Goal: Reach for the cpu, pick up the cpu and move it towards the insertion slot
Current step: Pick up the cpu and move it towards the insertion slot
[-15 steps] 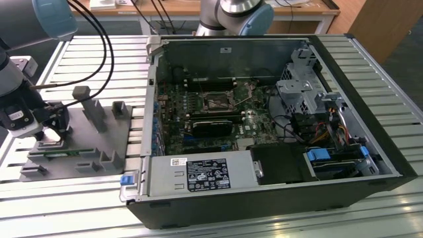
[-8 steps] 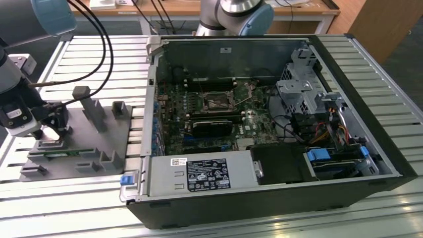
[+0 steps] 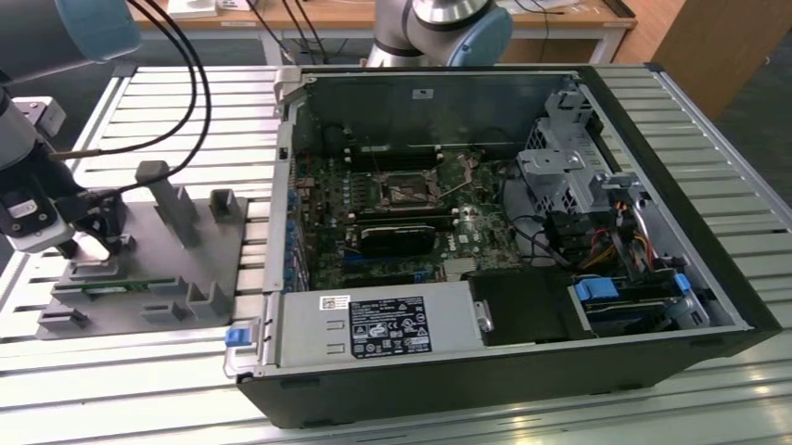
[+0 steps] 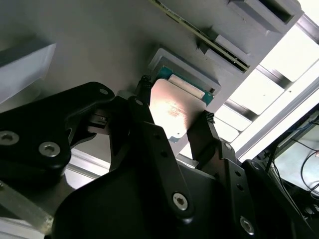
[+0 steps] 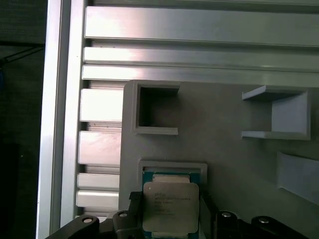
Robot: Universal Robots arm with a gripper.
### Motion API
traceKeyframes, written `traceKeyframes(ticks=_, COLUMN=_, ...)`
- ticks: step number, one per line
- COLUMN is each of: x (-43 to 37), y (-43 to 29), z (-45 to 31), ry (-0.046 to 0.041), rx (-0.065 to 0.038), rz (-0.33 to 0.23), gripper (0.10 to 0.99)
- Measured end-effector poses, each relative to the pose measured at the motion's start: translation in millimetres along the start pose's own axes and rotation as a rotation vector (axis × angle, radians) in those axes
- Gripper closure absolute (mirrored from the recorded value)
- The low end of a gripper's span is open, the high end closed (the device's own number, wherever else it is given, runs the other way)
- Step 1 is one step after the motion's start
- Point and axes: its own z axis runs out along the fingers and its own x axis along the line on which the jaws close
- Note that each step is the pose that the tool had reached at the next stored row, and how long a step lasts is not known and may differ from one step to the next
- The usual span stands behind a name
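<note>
While the arm is reaching over the grey fixture (image 3: 213, 246) at about nine o'clock in the exterior view, the gripper (image 3: 89, 246) is hanging low over it. Its tips are blending into dark and pale shapes there and are hard to separate.

In the second wrist view the two black fingers (image 4: 147, 119) are pressing against opposite edges of the cpu (image 4: 172, 112), so the claw is clamping the chip between them. The cpu is sitting directly over the shallow grey recess (image 5: 173, 165) of the fixture. Glare is washing out its metal top, and it is not possible to tell whether it is resting in the recess or riding just clear of it. In the first wrist view the frame edge is cutting off the chip's near side and most of the fingers.

The memory stick (image 4: 199, 31) is lying on the fixture near the recess, with one end running out of the second wrist view.

The insertion slot (image 3: 405, 190) is sitting well apart, inside the open computer case (image 3: 433, 107), toward three o'clock from the gripper. Its inside is showing only as a dark square.
</note>
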Motion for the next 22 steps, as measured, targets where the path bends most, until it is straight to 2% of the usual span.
traceKeyframes(ticks=22, x=0.1, y=0.9, z=-15.6, ry=0.0, rx=0.0, rz=0.0, gripper=0.545)
